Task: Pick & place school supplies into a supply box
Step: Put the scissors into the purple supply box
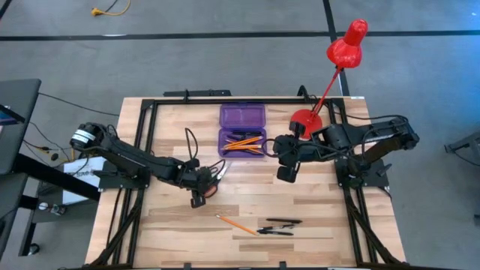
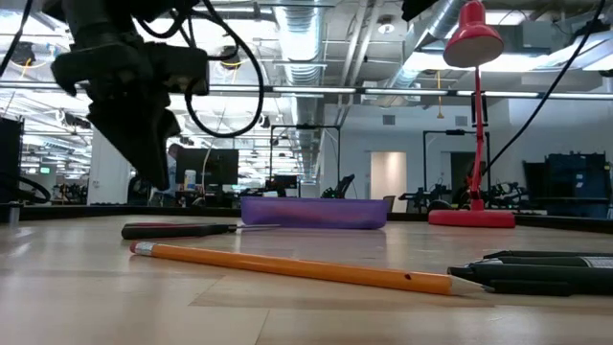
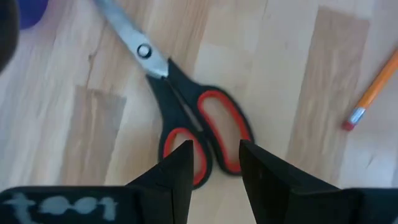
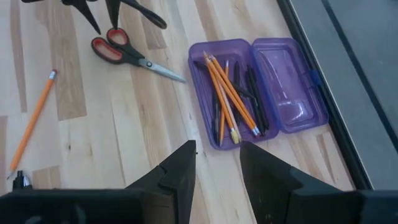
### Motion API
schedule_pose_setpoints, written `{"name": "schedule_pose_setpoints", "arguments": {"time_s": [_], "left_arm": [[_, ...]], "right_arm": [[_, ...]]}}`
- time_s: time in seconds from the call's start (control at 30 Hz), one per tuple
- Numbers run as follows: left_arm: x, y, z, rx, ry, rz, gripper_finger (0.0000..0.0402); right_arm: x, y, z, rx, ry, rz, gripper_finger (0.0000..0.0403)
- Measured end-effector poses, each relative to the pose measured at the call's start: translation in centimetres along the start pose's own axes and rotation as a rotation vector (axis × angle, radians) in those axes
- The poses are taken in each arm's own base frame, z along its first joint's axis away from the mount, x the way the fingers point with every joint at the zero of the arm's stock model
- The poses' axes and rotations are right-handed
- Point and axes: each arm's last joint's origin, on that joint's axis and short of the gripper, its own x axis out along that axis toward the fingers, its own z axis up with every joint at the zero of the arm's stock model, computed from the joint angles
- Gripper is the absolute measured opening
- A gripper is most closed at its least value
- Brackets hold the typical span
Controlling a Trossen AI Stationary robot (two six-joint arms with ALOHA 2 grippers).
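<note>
The scissors (image 3: 199,134), black with red-lined handle loops, lie flat on the table (image 1: 214,178), near the box's left near corner. My left gripper (image 3: 216,163) hovers open above their handles, clear of them (image 2: 153,172). The purple supply box (image 1: 242,127) lies open, lid toward the far edge, with orange pencils and black pens (image 4: 233,93) inside. My right gripper (image 4: 217,165) is open and hangs above the table right of the box (image 1: 285,166). A loose pencil (image 1: 234,223) and black pens (image 1: 277,226) lie near the near edge. No ruler shows.
A red desk lamp (image 1: 346,45) stands with its base (image 1: 304,120) at the table's far right, close behind my right arm. A black frame (image 1: 142,142) runs along the table's sides and far edge. Bare wood (image 1: 247,196) lies between the box and the loose pens.
</note>
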Motion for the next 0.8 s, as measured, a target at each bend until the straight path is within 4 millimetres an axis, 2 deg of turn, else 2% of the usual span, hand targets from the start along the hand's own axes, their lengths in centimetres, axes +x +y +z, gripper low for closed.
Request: {"name": "schedule_pose_setpoints", "arguments": {"time_s": [0.17, 0.47, 0.8], "left_arm": [[0.7, -0.1, 0.0, -0.021, -0.015, -0.009, 0.0115], [3.6, -0.4, -0.7, -0.023, 0.07, 0.032, 0.0116], [4.0, -0.3, -1.0, -0.013, 0.102, 0.042, 0.0116]], "right_arm": [[0.0, 0.0, 0.0, 0.001, 0.0, 0.0, 0.012], [0.0, 0.0, 0.0, 0.002, 0.001, 0.0, 0.012], [0.0, -0.1, 0.0, 0.002, 0.006, -0.001, 0.012]]}}
